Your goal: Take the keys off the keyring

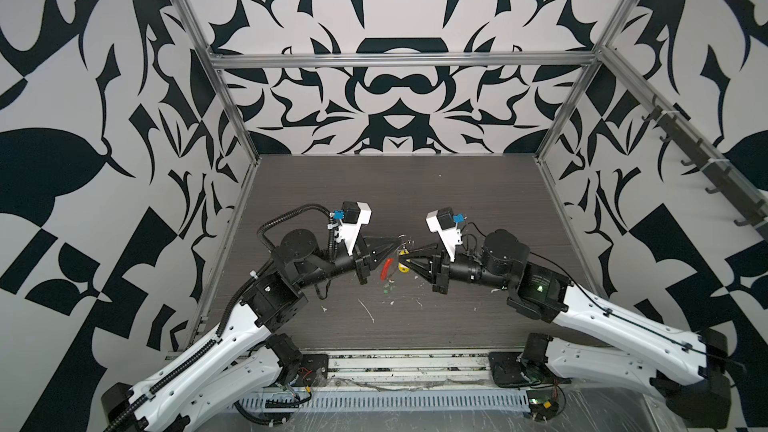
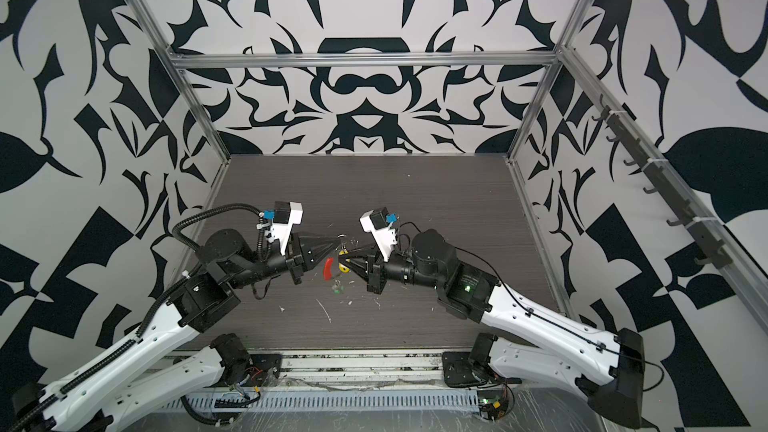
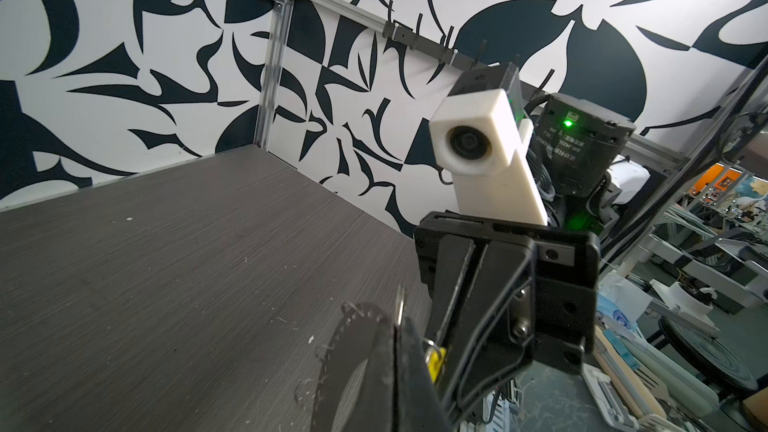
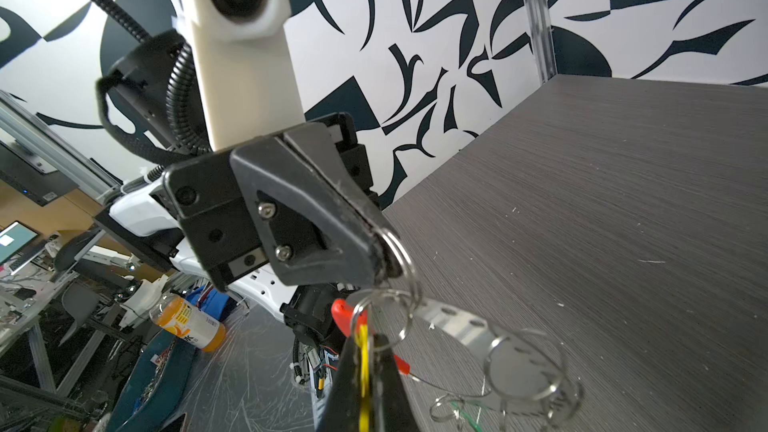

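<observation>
Both my arms meet over the middle of the surface (image 1: pixel 415 184), about midway between its left and right edges, with the bunch hanging between the tips. My left tool (image 1: pixel 398 241) is closed. In the right wrist view its tips pinch a silver ring (image 4: pixel 397 251) at the top of the bunch, though I cannot tell for certain whether this ring is part of the big loop or one of the small rings linked to it. My right tool (image 1: pixel 402 261) is closed too, and it grips the yellow tag (image 4: pixel 364 351) edge-on between its fingers, just below and beside my left tool's tips. The keyring (image 4: pixel 345 317) hangs off the surface between the two tools. Its red sleeve (image 1: pixel 387 270) curves down on the left side of the bunch, touching the yellow tag's ring, and its thin wire trails away from the sleeve's lower end. The keys (image 4: pixel 457 326) are on the bunch: one flat silvery blade with holes sticks out among several linked rings. The green tag (image 1: pixel 388 288) sits at the end of the bunch toward the near edge. A few white flecks (image 1: pixel 368 311) lie on the surface closer to that near edge.
</observation>
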`<action>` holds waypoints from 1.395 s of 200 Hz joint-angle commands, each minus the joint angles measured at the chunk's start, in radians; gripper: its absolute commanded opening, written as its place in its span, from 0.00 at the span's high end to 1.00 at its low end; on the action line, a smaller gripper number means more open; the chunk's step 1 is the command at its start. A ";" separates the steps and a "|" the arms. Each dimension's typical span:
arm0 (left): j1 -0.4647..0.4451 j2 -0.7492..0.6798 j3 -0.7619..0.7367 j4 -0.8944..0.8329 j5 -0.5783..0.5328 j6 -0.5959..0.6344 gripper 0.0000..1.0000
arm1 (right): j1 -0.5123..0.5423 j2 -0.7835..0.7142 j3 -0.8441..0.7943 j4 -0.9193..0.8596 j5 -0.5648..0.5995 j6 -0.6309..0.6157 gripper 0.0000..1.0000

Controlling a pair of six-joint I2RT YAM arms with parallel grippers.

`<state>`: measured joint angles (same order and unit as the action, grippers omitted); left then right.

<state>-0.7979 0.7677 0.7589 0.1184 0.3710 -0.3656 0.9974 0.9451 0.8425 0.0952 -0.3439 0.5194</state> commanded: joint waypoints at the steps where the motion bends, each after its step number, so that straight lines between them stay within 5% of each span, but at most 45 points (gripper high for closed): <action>1: 0.003 -0.019 -0.012 0.034 -0.051 0.015 1.00 | 0.010 -0.036 0.000 0.065 -0.028 0.046 1.00; 146: -0.065 -0.031 0.033 -0.110 -0.204 0.099 1.00 | 0.009 -0.132 0.029 -0.113 0.073 -0.037 1.00; 279: -0.067 -0.041 0.047 -0.151 -0.197 0.100 1.00 | 0.010 -0.138 0.120 -0.282 0.116 -0.110 1.00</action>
<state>-0.8883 0.7456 0.7666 0.0010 0.2806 -0.2718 1.0054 0.8433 0.8879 -0.1444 -0.2379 0.4408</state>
